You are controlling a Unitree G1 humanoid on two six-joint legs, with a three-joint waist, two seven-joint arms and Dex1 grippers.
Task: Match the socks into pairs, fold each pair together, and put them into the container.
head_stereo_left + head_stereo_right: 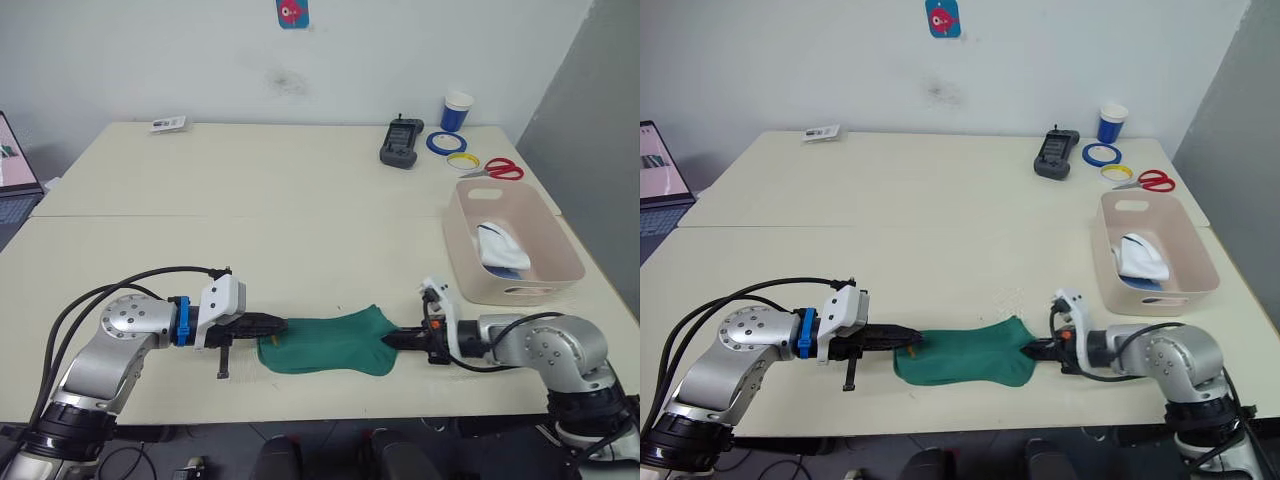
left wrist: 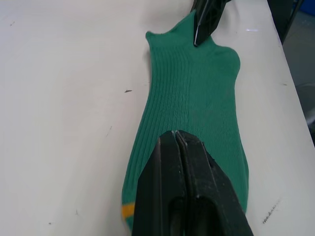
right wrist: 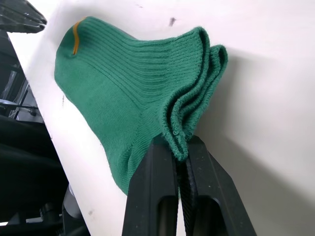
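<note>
Head views, hidden: the container (image 1: 560,245) wall covers the lower part of its contents; a white sock (image 1: 497,243) shows inside with a strip of light blue sock (image 1: 510,271) under it, and how many lie there cannot be told.
Head views, green socks: the green socks (image 1: 330,343) lie flat near the table (image 1: 250,210) front edge, left of the container and nearer than it; they read as one shape from here.
Head views, left gripper: the left gripper (image 1: 280,325) is at the socks' left end, its fingers together above the fabric.
Head views, right gripper: the right gripper (image 1: 392,340) is at the socks' right end, touching it.
Head views, count beyond the container: one blue-and-white cup (image 1: 457,111), two tape rings (image 1: 451,149), one pair of red scissors (image 1: 497,168), one dark handheld device (image 1: 401,142).
Left wrist view, grip: the two black fingers (image 2: 170,196) are pressed together above the toe end beside an orange stripe (image 2: 127,211); the other gripper's tip meets the far cuff.
Right wrist view, layers: the cuff edge shows two green layers, so two socks are stacked.
Right wrist view, grip: the fingers (image 3: 152,191) pinch the doubled cuff between them; the orange stripe sits at the far end.
</note>
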